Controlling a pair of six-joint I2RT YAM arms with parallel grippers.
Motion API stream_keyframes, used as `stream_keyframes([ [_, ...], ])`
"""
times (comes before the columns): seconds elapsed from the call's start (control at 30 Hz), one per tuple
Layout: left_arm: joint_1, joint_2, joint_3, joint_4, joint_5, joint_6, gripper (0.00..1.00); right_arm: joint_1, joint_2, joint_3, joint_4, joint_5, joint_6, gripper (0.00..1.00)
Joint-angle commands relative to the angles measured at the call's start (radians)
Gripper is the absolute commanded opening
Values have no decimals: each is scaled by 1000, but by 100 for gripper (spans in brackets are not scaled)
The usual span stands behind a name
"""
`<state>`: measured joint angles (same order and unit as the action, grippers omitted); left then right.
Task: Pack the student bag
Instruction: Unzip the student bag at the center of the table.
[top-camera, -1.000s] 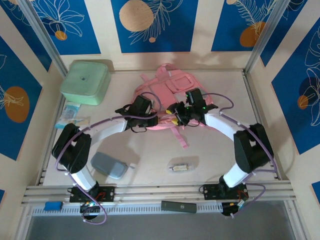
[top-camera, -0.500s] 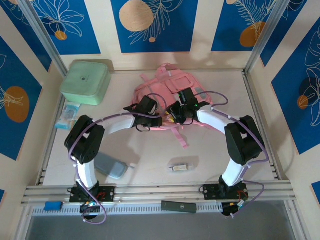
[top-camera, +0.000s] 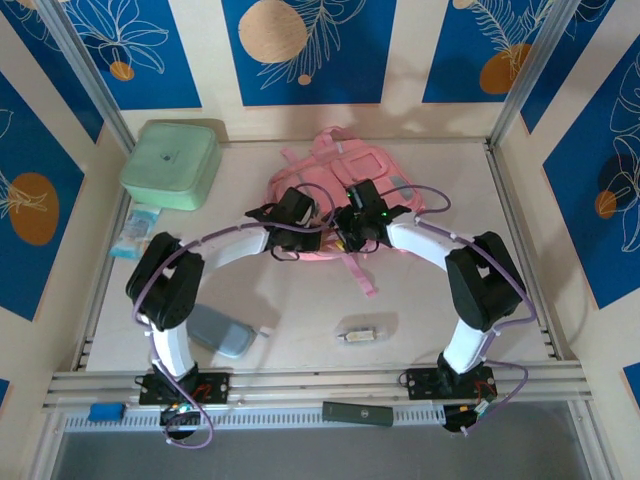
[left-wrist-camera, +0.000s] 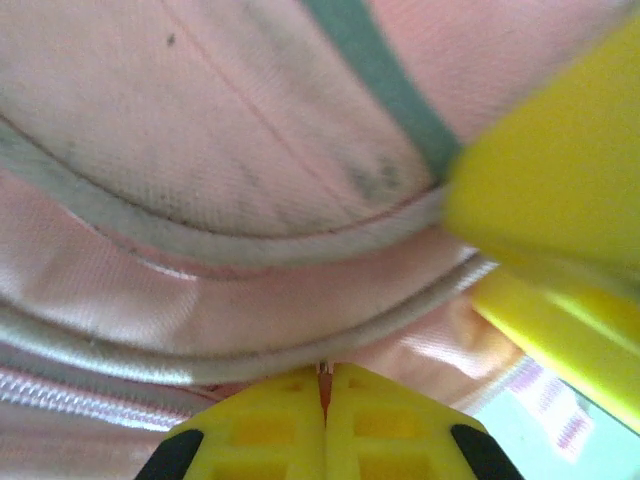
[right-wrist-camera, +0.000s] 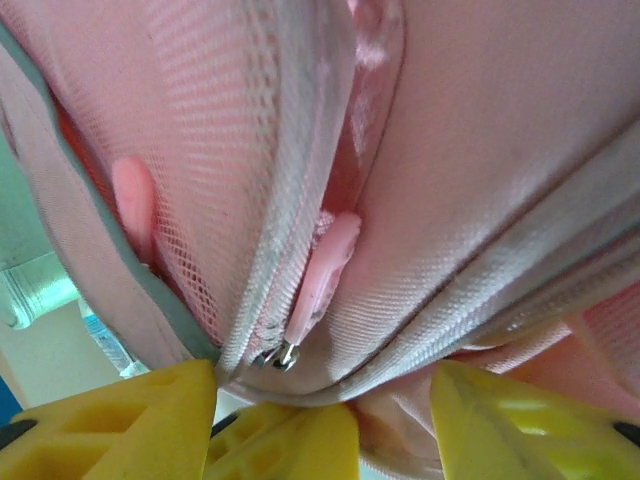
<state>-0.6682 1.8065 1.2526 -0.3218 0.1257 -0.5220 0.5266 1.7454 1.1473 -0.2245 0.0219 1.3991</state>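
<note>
The left hand (left-wrist-camera: 325, 390) is pressed together on a seam of the bag (top-camera: 340, 160), likely steadying it. The right hand (right-wrist-camera: 322, 390) is spread by the zipper pull (right-wrist-camera: 325, 265), seemingly to open it.

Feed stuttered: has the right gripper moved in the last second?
Yes. The right gripper slid left over the student bag, now in line with the small white item nearer the bases.

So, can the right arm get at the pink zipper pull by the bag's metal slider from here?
Probably yes. The zipper pull lies exposed on the student bag, just ahead of the right gripper, whose fingers stand apart, and nothing covers it.
</note>
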Motion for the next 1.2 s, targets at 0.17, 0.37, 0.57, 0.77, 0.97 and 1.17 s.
stream_keyframes([
  [0.17,-4,-186,-53,-47,-55,20,0,-32,5,88,-43,17,-103,20],
  [0.37,2,-258,-122,-189,-169,102,0,-113,-95,58,-80,-138,-371,0],
  [0.57,58,-358,-267,-208,-220,111,0,-316,-75,111,-196,-421,-589,0],
  [0.77,89,-386,-271,-179,-134,86,0,-415,-9,199,-233,-437,-590,0],
  [0.97,24,-364,-239,-48,-50,-16,0,-312,-63,78,-144,-510,-401,52],
  [1.17,-19,-323,-194,-28,-49,-37,0,-144,-219,-135,-21,-357,-145,74],
])
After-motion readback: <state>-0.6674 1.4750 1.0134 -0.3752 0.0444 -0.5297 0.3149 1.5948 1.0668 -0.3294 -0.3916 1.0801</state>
